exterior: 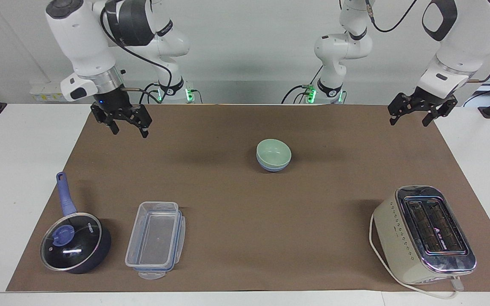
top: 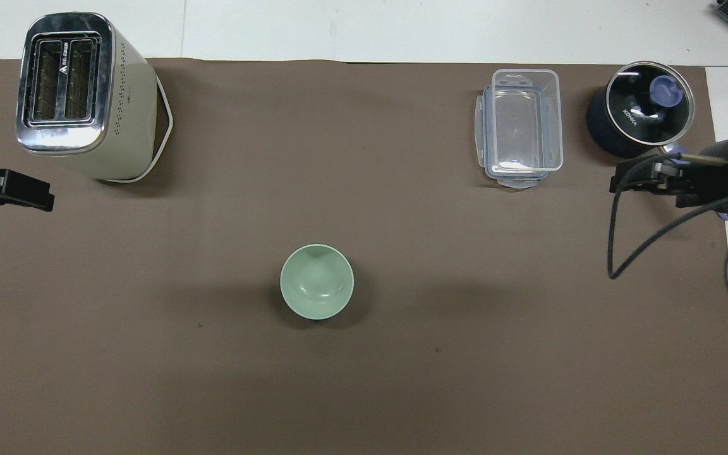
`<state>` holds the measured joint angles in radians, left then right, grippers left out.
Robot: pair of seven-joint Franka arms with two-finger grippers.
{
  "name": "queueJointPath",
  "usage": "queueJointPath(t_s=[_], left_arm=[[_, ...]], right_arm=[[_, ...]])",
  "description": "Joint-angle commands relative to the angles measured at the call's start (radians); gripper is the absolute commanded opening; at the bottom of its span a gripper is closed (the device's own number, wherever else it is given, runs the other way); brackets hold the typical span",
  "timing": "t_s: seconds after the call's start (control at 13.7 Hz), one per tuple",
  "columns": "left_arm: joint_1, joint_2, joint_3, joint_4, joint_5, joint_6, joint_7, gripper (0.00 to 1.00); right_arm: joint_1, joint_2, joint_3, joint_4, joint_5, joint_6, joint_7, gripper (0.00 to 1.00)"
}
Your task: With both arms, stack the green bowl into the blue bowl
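The green bowl (exterior: 274,151) sits nested in the blue bowl (exterior: 273,166) — little can go wrong. The right gripper (exterior: 121,123) and the left gripper (exterior: 419,114) hang apart-fingered, empty, clear of the stack.

From overhead, the pale mint-green bowl (top: 316,281) hides the light periwinkle-blue bowl (exterior: 273,167) beneath it entirely; only the blue one's lower band shows in the facing view. The right gripper (top: 645,177) covers most of the dark-blue saucepan's handle (top: 673,150). Both arms are cut off by picture edges.
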<state>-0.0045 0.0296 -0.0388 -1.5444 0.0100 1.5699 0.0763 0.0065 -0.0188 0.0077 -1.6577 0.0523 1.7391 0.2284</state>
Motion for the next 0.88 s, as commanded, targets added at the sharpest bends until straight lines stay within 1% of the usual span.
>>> queueJointPath(t_s=[0.0, 0.15, 0.29, 0.37, 0.51, 0.66, 0.8], left_arm=[[0.008, -0.01, -0.004, 0.0, 0.008, -0.016, 0.005, 1.0], [0.008, -0.01, -0.004, 0.001, 0.01, -0.016, 0.007, 1.0], [0.008, -0.01, -0.004, 0.0, 0.008, -0.016, 0.007, 1.0], [0.008, -0.008, -0.004, 0.0, 0.008, -0.016, 0.007, 1.0], [0.008, -0.01, -0.004, 0.0, 0.01, -0.016, 0.007, 1.0], [0.008, -0.01, -0.004, 0.0, 0.008, -0.016, 0.007, 1.0], [0.008, -0.01, -0.004, 0.0, 0.008, -0.016, 0.007, 1.0]], right_arm=[[-0.037, 0.019, 0.009, 0.111, -0.025, -0.114, -0.023, 1.0], [-0.036, 0.025, 0.014, 0.172, -0.083, -0.221, -0.041, 1.0], [-0.037, 0.063, 0.014, 0.249, -0.08, -0.282, -0.043, 1.0], [-0.039, 0.066, 0.014, 0.259, -0.072, -0.291, -0.043, 1.0], [-0.033, 0.06, 0.015, 0.248, -0.062, -0.279, -0.043, 1.0], [-0.028, 0.031, 0.014, 0.198, -0.063, -0.274, -0.044, 1.0], [-0.028, 0.005, 0.014, 0.15, -0.065, -0.244, -0.046, 1.0]])
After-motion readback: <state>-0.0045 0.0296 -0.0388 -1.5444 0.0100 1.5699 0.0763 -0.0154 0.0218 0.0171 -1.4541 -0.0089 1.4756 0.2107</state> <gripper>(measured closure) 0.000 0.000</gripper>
